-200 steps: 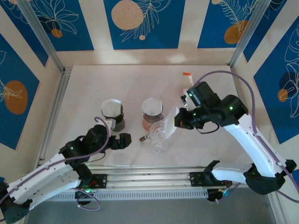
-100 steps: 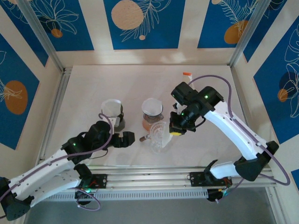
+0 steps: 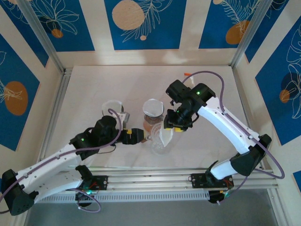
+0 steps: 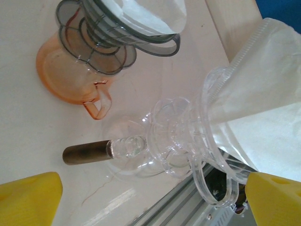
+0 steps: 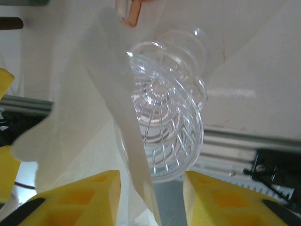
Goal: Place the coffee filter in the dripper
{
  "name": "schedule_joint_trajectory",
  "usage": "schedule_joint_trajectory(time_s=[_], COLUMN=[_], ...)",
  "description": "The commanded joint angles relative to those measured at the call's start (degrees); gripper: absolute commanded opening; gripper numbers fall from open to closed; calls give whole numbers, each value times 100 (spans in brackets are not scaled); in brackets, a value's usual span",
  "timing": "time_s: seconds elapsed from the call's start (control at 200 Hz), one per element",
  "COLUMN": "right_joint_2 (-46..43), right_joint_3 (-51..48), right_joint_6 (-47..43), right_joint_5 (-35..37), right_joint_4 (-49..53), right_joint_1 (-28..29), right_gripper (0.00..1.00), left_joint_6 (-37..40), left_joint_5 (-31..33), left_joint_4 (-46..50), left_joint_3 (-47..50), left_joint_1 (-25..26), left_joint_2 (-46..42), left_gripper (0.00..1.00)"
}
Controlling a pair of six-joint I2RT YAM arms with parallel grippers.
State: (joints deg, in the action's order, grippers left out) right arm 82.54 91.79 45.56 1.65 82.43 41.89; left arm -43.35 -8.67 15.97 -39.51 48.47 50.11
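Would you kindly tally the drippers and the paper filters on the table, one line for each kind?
Drippers: 3 (clear dripper, grey dripper, left dripper)
Paper filters: 3 (filter at the clear dripper, grey dripper's filter, left dripper's filter)
Total: 6

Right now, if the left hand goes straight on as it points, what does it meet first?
Probably the brown handle of the glass pot under the clear dripper; depth is unclear.
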Motion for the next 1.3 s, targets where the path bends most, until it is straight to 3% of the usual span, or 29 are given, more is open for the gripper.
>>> schedule_joint_trajectory(time_s=[0.0, 0.13, 0.24, 0.34, 0.62, 0.96, 1.296], right_joint_2=[-327, -458, -384, -235, 421, 790, 772], right_joint_3=[-202, -485, -379, -151, 377, 561, 363], right_joint_6=[-159, -207, -395, -603, -1039, -1088, -1083], right_joint_5=[456, 754, 1197, 1402, 1741, 2109, 2409], right_joint_4=[-394, -788, -704, -429, 336, 158, 91], right_joint_1=[201, 424, 613, 693, 876, 1290, 1432], right_gripper=[42, 33, 12, 0, 0, 2, 3], left_joint_6=[-21, -73, -43, 24, 99, -105, -188], left_joint_5=[-197, -273, -297, -277, -519, -924, -620], left_joint_4=[-351, -419, -309, -129, -56, -642, -746], left_joint_3=[-159, -180, -299, -439, -658, -579, -530], left_joint_1=[-57, -57, -57, -52, -57, -57, -57], left_joint_2=[6, 50, 60, 102, 372, 707, 1120], left_gripper=[100, 99, 98, 98, 99, 100, 93])
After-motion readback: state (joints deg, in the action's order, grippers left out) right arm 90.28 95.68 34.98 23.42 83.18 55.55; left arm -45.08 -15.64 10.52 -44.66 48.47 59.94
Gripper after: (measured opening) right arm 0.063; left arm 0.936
